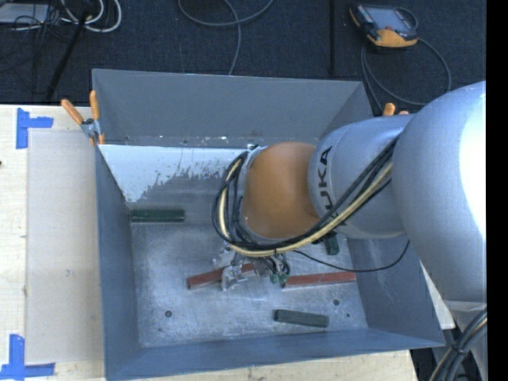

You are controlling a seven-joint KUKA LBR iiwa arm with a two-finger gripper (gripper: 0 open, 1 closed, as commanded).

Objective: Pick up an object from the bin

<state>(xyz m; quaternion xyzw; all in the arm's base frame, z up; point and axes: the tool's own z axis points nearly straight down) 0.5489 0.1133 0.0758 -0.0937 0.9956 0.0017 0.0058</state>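
Note:
My gripper [235, 271] sits low in the middle of the bin, under the arm's orange cover. It is right at a long thin reddish-brown stick [317, 279] that lies flat across the bin floor from left to right. The gripper meets the stick's left half and hides part of it; the stick's left end [200, 280] shows beyond it. A small green piece [331, 245] peeks out beside the arm's cables, to the right of the gripper.
A dark green bar [157, 215] lies by the left wall, at the foot of the back slope. Another dark bar [302, 317] lies near the front wall, right of centre. The arm covers the bin's right side.

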